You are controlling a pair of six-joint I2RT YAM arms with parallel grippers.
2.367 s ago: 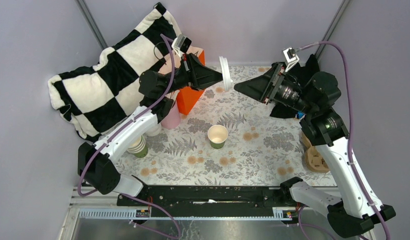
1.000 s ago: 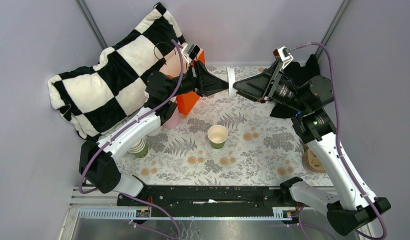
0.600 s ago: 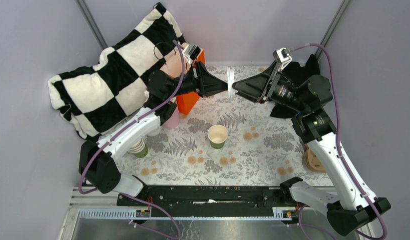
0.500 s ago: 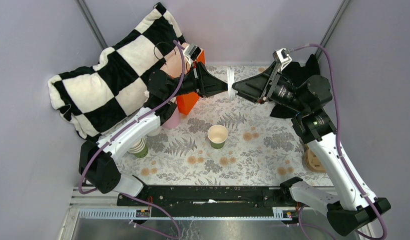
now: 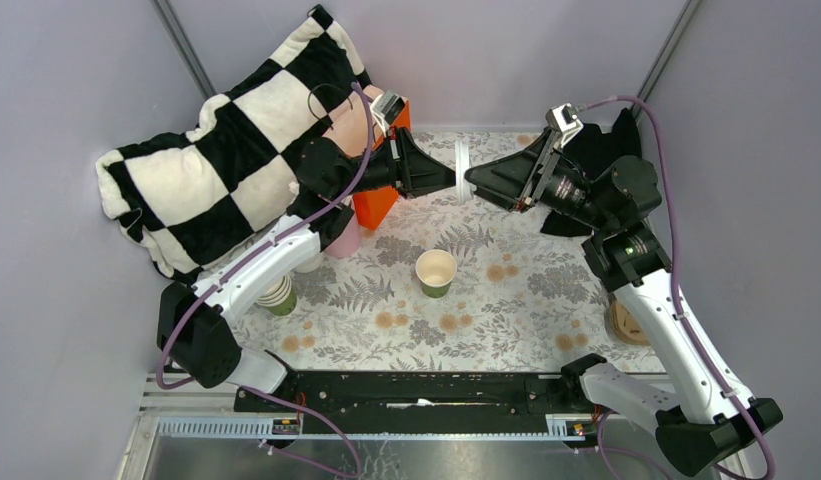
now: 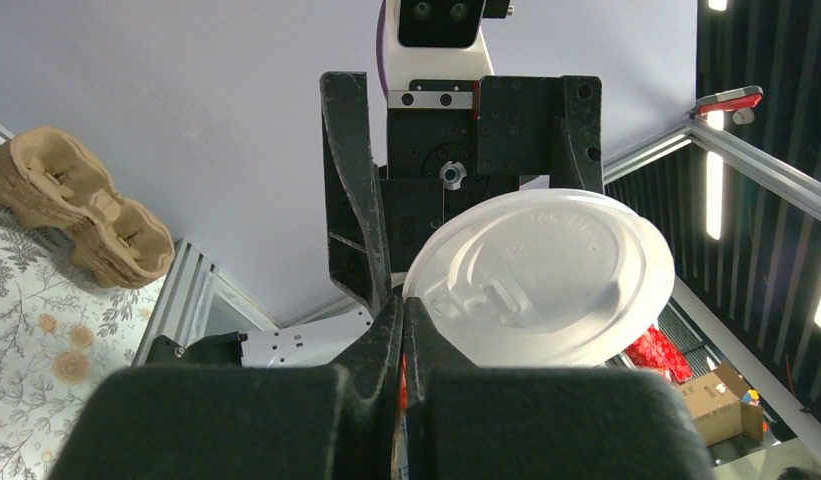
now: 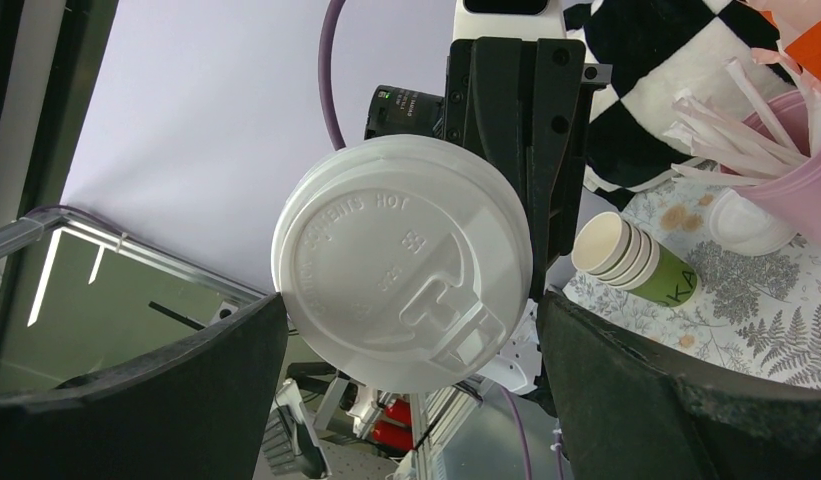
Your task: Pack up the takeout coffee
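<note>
My left gripper [image 5: 454,172] is shut on the rim of a white plastic lid [image 5: 462,158], which it holds on edge in the air over the back of the table. In the left wrist view the lid [image 6: 546,280] sticks up to the right of the pinched fingertips [image 6: 403,305]. My right gripper [image 5: 473,178] faces it, open, with one jaw on each side of the lid [image 7: 401,265]. I cannot tell if they touch it. A green paper cup [image 5: 436,272] of the takeout coffee stands open-topped mid-table.
A stack of lidless green cups [image 5: 278,293] and a pink cup of white sticks [image 5: 343,238] stand at the left. An orange bag [image 5: 378,198] and a checkered pillow [image 5: 216,170] fill the back left. A brown pulp cup carrier [image 5: 626,322] lies at the right edge.
The left gripper has lowered the lid a little. The right gripper has come in from the right until its open jaws flank the lid. Little has moved in the last half second.
</note>
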